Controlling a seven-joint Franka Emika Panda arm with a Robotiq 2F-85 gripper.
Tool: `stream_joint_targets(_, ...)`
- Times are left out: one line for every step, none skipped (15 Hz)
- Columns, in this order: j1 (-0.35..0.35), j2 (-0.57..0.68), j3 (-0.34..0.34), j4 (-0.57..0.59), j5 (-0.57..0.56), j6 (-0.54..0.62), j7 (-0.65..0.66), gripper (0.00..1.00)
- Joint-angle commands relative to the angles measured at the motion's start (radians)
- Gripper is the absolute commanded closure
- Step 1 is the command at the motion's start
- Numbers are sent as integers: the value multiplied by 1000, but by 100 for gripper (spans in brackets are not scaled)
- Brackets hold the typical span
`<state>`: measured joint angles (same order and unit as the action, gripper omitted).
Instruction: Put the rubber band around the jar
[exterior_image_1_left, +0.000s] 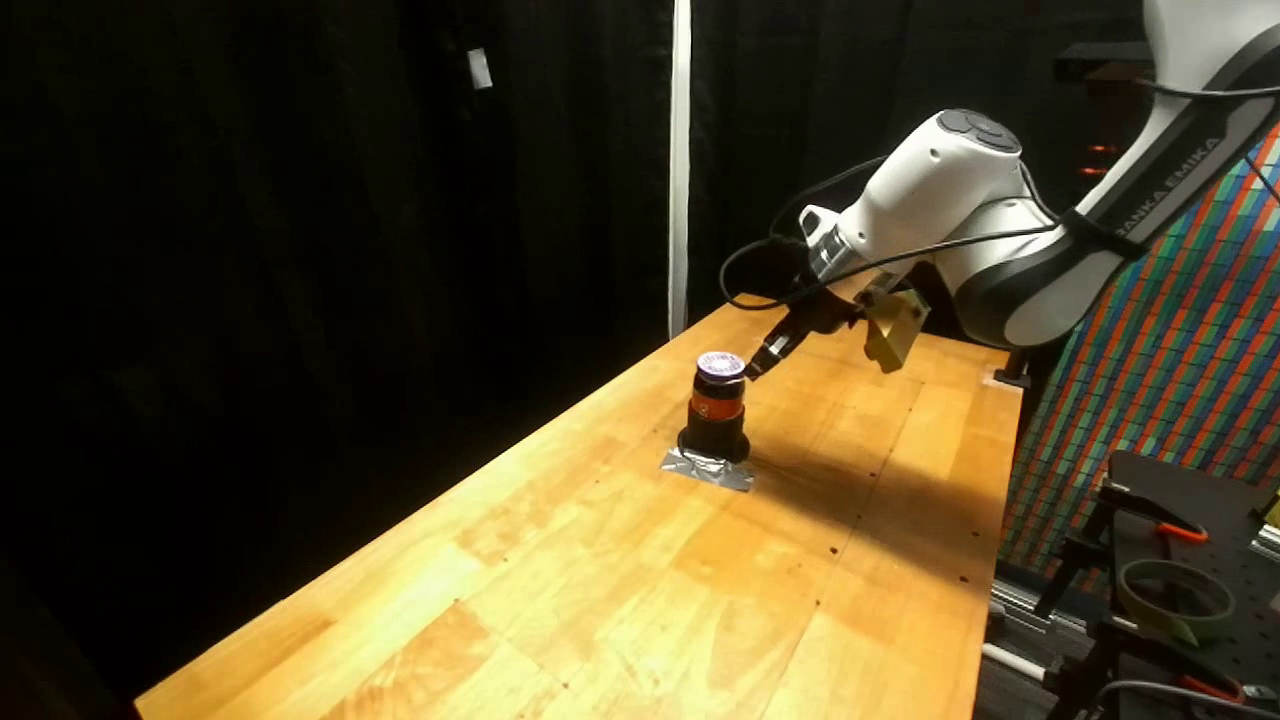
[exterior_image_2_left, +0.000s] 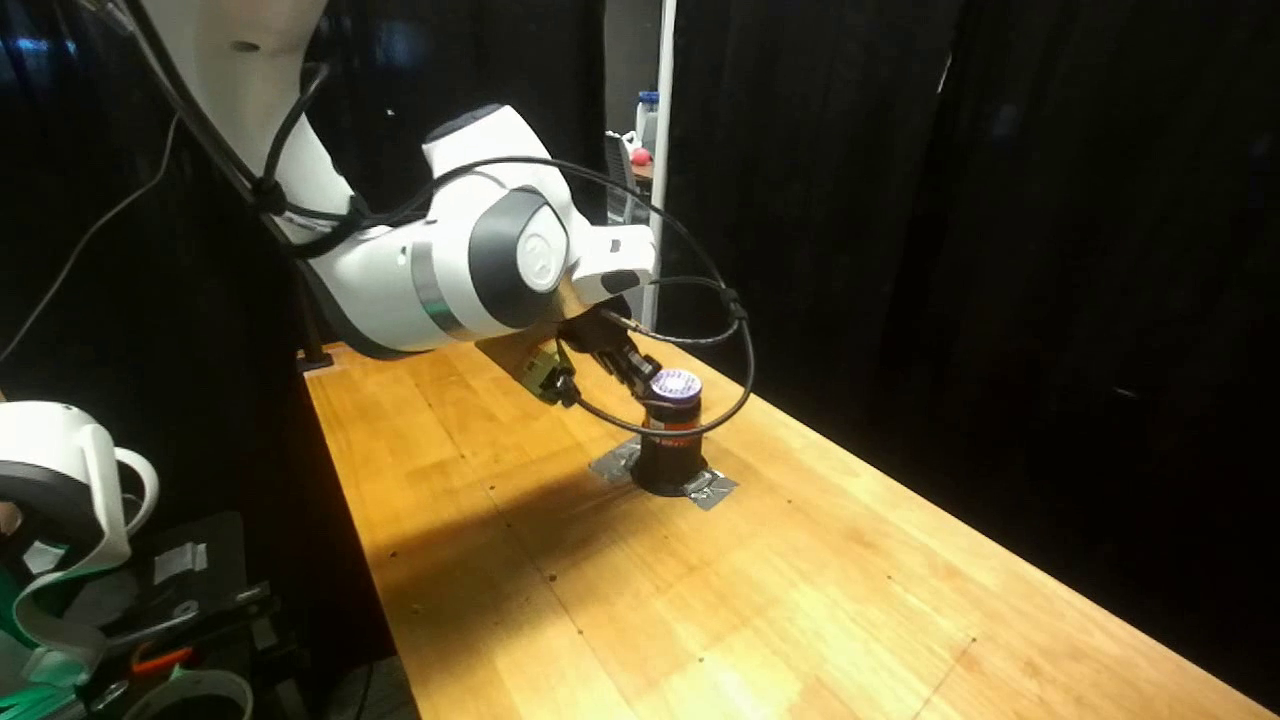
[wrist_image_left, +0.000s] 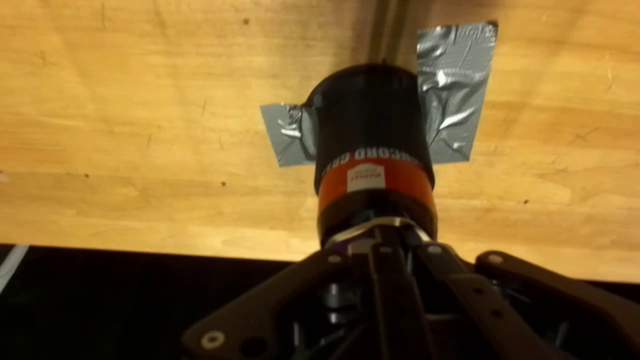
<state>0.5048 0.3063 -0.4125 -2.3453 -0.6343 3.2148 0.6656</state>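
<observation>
The jar (exterior_image_1_left: 718, 408) stands upright with a purple-and-white lid, dark glass and an orange label. It shows in both exterior views (exterior_image_2_left: 676, 440) and in the wrist view (wrist_image_left: 404, 176). The pale rubber band (wrist_image_left: 364, 228) lies around the jar's upper part and rises to a peak at my fingertips. Its far side is hidden. My gripper (wrist_image_left: 394, 234) is tilted beside the lid, its fingertips close together and apparently pinching the band. In both exterior views the fingertips (exterior_image_1_left: 753, 373) are at the lid's edge (exterior_image_2_left: 646, 383).
A black base (exterior_image_1_left: 716, 437) under the jar is fixed to the wooden table (exterior_image_1_left: 600, 590) with silver tape (wrist_image_left: 457, 90). A black cable (exterior_image_2_left: 735, 370) loops from the arm past the jar. The table's edge with dark curtain behind is near the jar.
</observation>
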Motion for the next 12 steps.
stream_joint_targets(193, 22, -275, 43, -108, 141, 123, 100)
stream_joint_targets(253, 49, -354, 57, -70, 186, 104, 99)
stream_joint_targets(319, 76, -431, 50, -13, 237, 71, 99)
stream_joint_targets(390, 111, -509, 30, 54, 300, 46, 99)
stream_joint_targets(472, 144, -587, -8, 126, 368, 27, 99)
stream_joint_targets(541, 183, -650, -46, 192, 437, 14, 99)
stream_joint_targets(597, 183, -678, -98, 238, 456, 6, 93)
stream_joint_targets(632, 167, -687, -140, 255, 446, 3, 73)
stream_joint_targets(666, 126, -693, -178, 237, 399, 2, 68)
stream_joint_targets(704, 94, -706, -210, 216, 376, -4, 60)
stream_joint_targets(760, 67, -735, -239, 204, 344, -17, 53)
stream_joint_targets(802, 37, -761, -267, 185, 339, -31, 43)
